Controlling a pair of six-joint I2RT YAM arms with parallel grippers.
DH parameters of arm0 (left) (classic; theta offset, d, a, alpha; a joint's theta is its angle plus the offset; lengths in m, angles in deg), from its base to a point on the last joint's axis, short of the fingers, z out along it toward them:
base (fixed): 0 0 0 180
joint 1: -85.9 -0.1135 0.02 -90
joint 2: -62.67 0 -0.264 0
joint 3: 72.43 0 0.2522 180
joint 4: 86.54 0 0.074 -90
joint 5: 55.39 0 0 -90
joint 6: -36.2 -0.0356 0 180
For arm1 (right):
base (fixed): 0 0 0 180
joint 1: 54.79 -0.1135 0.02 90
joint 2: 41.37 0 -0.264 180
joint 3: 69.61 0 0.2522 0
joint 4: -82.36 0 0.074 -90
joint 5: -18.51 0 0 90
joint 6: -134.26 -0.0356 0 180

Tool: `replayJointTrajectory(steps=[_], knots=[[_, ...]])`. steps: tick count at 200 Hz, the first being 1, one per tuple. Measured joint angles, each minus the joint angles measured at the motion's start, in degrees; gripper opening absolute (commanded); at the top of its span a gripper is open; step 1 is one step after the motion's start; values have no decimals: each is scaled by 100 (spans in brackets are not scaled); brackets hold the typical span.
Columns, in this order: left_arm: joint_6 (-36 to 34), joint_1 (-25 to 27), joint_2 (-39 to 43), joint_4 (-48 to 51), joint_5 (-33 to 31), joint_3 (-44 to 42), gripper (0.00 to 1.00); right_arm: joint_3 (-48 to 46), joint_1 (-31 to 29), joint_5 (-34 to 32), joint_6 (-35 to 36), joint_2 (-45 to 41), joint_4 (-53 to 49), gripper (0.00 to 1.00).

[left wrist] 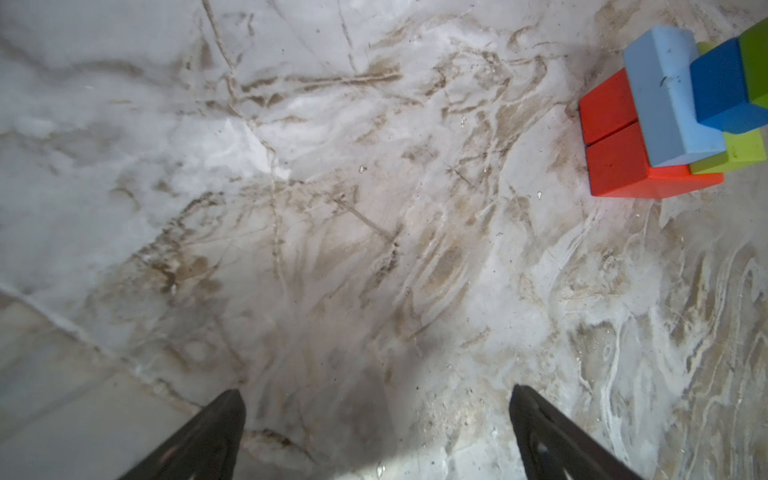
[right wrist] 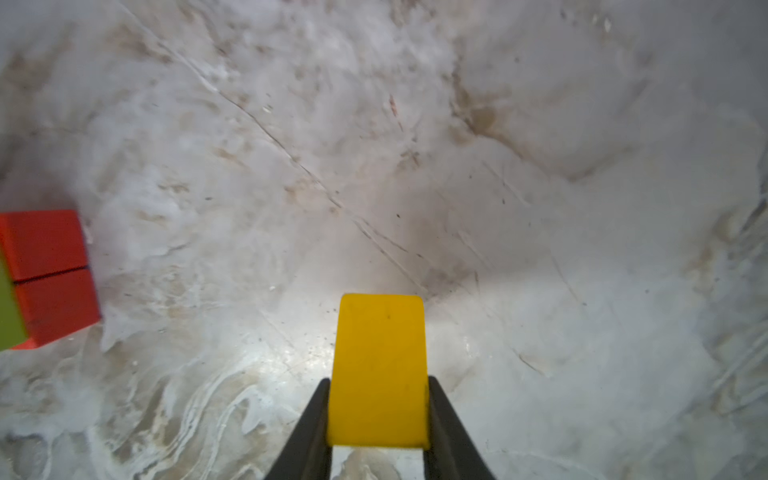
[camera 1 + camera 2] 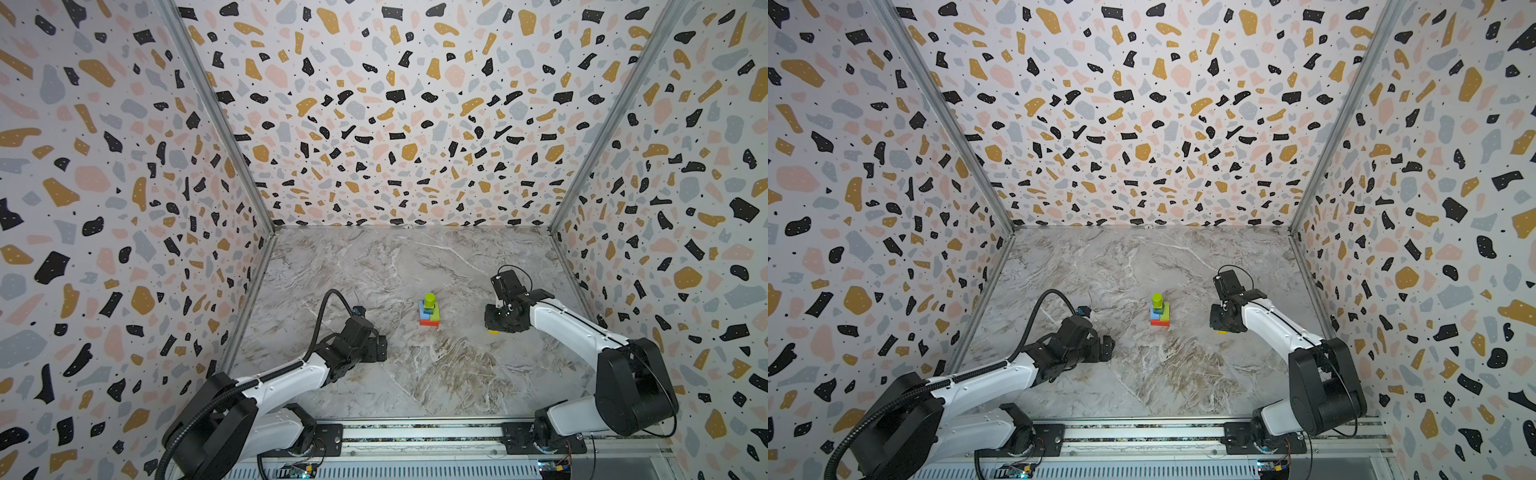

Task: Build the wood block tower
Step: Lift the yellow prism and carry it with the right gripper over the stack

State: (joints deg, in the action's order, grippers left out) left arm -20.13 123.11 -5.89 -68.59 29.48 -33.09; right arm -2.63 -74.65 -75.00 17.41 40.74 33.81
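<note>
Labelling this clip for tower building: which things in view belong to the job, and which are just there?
Job: wood block tower; yellow block, gripped by the right gripper; left gripper, open and empty.
Just there: marble tabletop; patterned walls; rail at the arms' bases.

The left arm and right arm are white shells with black joints. From behind the left pincer a ribbed black hose arcs back along its arm, whose shell carries small screws. Next to the right pincer sits a black camera box with a thin looped cable. Each pincer's fingers are black, tapering wedges.
</note>
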Motion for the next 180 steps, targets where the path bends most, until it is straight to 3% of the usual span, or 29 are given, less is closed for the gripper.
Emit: replayJointTrajectory(steps=[103,180], knots=[[-140,-2,382,957,-162,1091,100,2247,-411,160,662,-26,-1333,21],[-546,-2,420,1764,-470,2085,100,3602,-1156,175,929,623,-1976,21]])
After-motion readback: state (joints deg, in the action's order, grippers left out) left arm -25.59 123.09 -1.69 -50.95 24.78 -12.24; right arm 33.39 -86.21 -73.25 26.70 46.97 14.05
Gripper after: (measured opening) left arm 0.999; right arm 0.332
